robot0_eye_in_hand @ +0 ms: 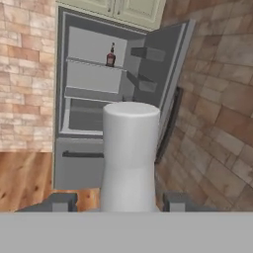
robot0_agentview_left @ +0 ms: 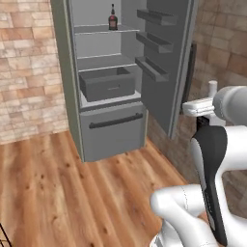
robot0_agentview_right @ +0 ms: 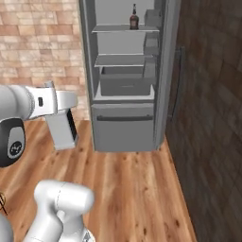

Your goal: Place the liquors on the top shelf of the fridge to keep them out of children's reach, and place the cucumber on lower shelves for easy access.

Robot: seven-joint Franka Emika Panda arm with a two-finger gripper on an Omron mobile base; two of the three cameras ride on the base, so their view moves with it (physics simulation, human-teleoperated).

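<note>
**One bottle shelved, second in hand**

My end effector (robot0_eye_in_hand: 118, 203) is clenched on the tall white liquor bottle (robot0_eye_in_hand: 129, 153), which stands between its fingers (robot0_eye_in_hand: 62, 201), well short of the open fridge (robot0_agentview_left: 111, 130). Inside the fridge, the squat dark liquor bottle (robot0_agentview_left: 113, 19) already stands on the top shelf (robot0_agentview_left: 94, 30). I judge the job about a third done: this bottle must join it there, then the cucumber goes on the lower shelves (robot0_agentview_left: 103, 62); I can't spot the cucumber.

fridge (robot0_agentview_left: 72, 96) open | top shelf (robot0_agentview_left: 91, 30): squat bottle (robot0_agentview_left: 113, 19) right; left free
</note>
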